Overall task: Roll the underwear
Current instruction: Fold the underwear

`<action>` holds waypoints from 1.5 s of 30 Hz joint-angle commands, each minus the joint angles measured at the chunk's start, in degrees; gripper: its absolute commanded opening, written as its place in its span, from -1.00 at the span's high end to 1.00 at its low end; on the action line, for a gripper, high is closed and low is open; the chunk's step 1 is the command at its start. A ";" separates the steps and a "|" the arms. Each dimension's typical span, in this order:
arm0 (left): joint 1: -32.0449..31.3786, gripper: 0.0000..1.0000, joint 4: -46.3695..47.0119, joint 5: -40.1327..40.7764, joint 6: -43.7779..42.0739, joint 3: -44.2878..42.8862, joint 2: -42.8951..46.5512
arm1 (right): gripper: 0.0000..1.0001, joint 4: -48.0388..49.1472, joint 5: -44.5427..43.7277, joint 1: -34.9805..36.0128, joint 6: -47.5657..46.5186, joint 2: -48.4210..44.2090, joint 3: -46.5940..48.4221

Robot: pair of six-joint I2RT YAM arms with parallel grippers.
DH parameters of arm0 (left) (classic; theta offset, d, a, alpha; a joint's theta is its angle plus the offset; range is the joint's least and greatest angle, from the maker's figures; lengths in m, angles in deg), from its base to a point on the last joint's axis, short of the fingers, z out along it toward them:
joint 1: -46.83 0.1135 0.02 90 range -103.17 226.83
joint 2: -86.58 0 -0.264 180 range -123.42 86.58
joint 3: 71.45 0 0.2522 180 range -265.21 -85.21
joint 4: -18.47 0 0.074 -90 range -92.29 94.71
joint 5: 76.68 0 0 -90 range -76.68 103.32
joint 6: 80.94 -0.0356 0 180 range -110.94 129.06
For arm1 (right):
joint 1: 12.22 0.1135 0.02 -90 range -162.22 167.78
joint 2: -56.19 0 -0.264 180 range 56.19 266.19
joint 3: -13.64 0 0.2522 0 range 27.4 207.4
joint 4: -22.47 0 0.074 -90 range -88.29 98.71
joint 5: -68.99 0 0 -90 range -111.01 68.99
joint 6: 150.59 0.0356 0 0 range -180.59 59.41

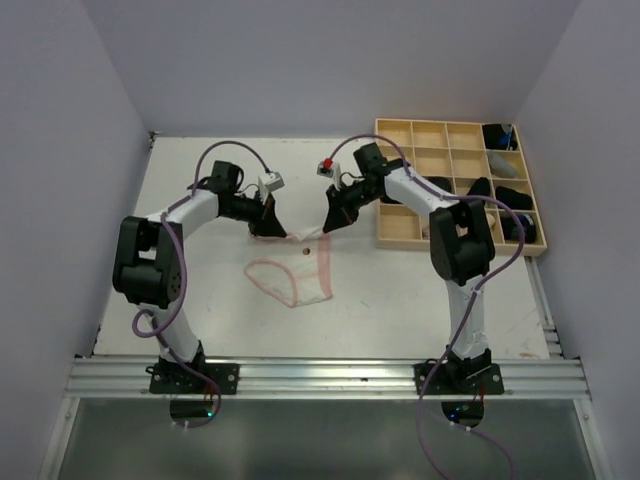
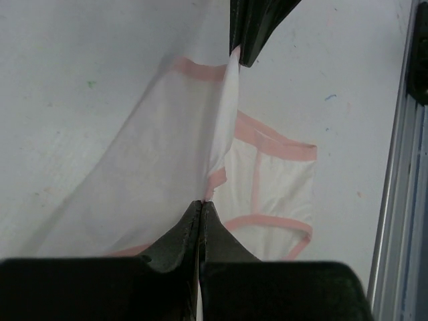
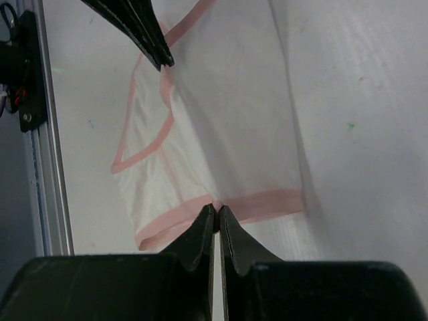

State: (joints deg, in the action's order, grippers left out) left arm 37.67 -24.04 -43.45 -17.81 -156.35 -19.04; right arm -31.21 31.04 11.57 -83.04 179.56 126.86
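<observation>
At the pink-edged hem, left jaws and right jaws each pinch a corner tight; the whitish underwear hangs stretched between them, its lower end trailing on the desk. Best with even tension, laid flat before rolling.

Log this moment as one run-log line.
left claw: shut on whitish underwear | right claw: shut on whitish underwear | cloth: stretched between both claws | roll: not yet started
</observation>
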 commanded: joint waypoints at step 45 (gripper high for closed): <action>-15.97 0.17 -10.47 8.35 -10.06 15.24 21.40 | 0.42 -2.02 -6.53 9.43 -5.52 -23.00 -28.26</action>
State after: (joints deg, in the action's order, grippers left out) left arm 21.60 -38.29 -32.46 -29.53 -139.74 -4.53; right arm -38.29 24.48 21.21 -97.78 161.40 100.46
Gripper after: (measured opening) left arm 0.409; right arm 0.309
